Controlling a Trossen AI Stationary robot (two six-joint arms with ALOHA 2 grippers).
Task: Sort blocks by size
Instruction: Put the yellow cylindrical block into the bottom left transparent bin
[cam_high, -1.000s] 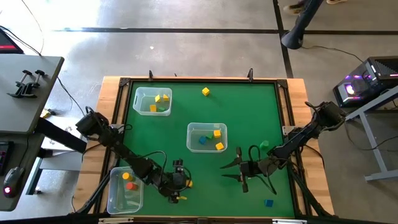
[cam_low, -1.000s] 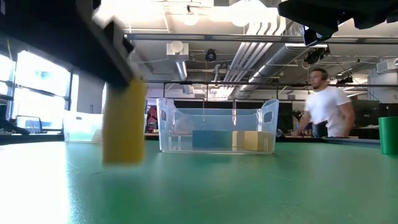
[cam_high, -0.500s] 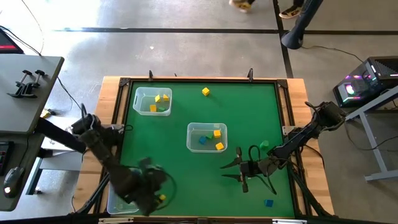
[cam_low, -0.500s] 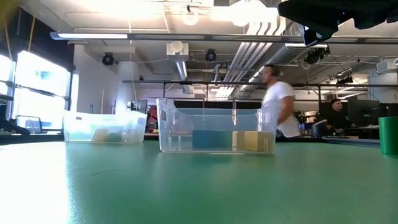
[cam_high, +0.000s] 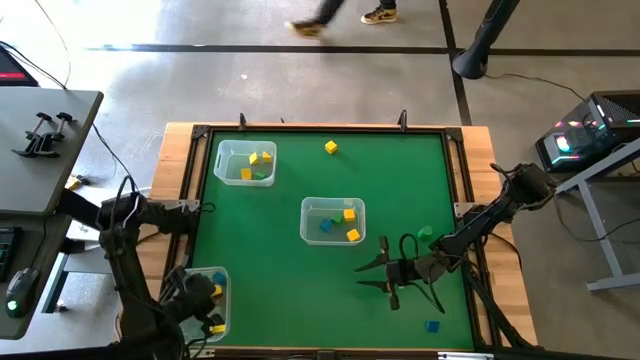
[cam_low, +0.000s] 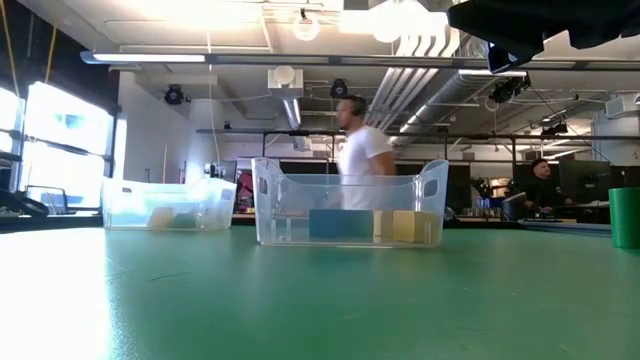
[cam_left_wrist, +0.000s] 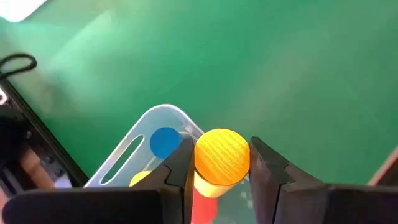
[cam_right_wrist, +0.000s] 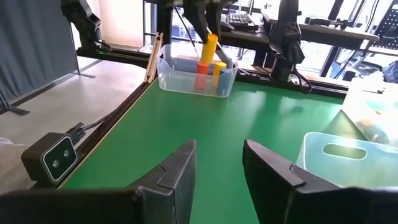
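Note:
My left gripper (cam_high: 207, 312) is shut on a long yellow round block (cam_left_wrist: 222, 155) above the clear bin (cam_high: 190, 322) at the table's near left corner. That bin holds a blue (cam_left_wrist: 165, 141), a red (cam_left_wrist: 202, 202) and a yellow piece. The right wrist view shows the yellow block (cam_right_wrist: 210, 48) upright over that bin (cam_right_wrist: 194, 78). My right gripper (cam_high: 385, 272) is open and empty, well above the green mat at the near right. Loose blocks lie on the mat: yellow (cam_high: 330, 147), green (cam_high: 426, 233), blue (cam_high: 432, 326). My left gripper pinches the yellow block between its two fingers (cam_left_wrist: 180, 163), on its round sides near its upper end (cam_right_wrist: 211, 38). The fingers come from above, pointing down. The block hangs upright below them, clear of the table, its lower end about at the bin's rim.
A clear bin (cam_high: 333, 220) with yellow and blue blocks stands mid-table, also in the low view (cam_low: 345, 215). Another bin (cam_high: 245, 162) with yellow and green blocks stands at the far left. A person walks in the room beyond the table.
My left gripper has swung from the mat near the front edge toward the table's left edge, carrying the yellow block, and now stands over the near-left bin. The block has left the low view. My right gripper has kept still.

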